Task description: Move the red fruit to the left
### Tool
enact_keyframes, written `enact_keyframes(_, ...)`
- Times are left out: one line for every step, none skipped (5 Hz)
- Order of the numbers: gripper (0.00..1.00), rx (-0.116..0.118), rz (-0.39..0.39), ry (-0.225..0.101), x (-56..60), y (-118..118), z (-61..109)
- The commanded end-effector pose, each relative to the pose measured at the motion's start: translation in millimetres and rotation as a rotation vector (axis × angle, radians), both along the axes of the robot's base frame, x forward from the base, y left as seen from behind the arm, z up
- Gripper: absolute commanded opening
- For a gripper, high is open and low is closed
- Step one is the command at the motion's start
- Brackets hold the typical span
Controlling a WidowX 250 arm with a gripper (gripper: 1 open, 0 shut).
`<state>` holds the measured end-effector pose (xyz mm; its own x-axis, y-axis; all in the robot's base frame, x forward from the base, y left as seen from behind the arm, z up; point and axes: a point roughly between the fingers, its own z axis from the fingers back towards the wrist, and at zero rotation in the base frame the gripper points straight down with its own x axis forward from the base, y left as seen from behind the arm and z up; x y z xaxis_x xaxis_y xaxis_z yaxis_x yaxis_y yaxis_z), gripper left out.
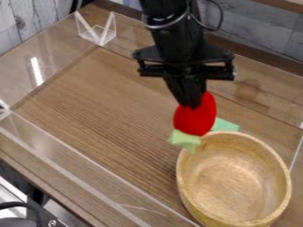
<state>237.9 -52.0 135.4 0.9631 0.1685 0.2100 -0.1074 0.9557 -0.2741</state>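
The red fruit (197, 115) is a small red piece with a light green leafy end (186, 137) at its bottom. It hangs in the air just past the upper left rim of the wooden bowl (235, 186). My gripper (190, 99) points down from above and is shut on the fruit's top. The black arm reaches in from the top of the view. Part of the fruit's top is hidden by the fingers.
A flat green block (222, 127) lies on the wooden table behind the fruit, partly hidden by it. Clear acrylic walls (48, 66) run around the table, with a clear stand (95, 28) at the back left. Bare wood lies to the left.
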Motion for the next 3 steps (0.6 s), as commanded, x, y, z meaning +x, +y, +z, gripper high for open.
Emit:
enact_keyframes(0.0,-0.003,0.031,-0.076,13.6,4.7,13.2)
enact_keyframes(0.0,0.003,0.058,-0.097,17.5,7.7,11.7)
enact_keyframes(0.0,0.003,-0.028,-0.115,20.6,10.7,9.3)
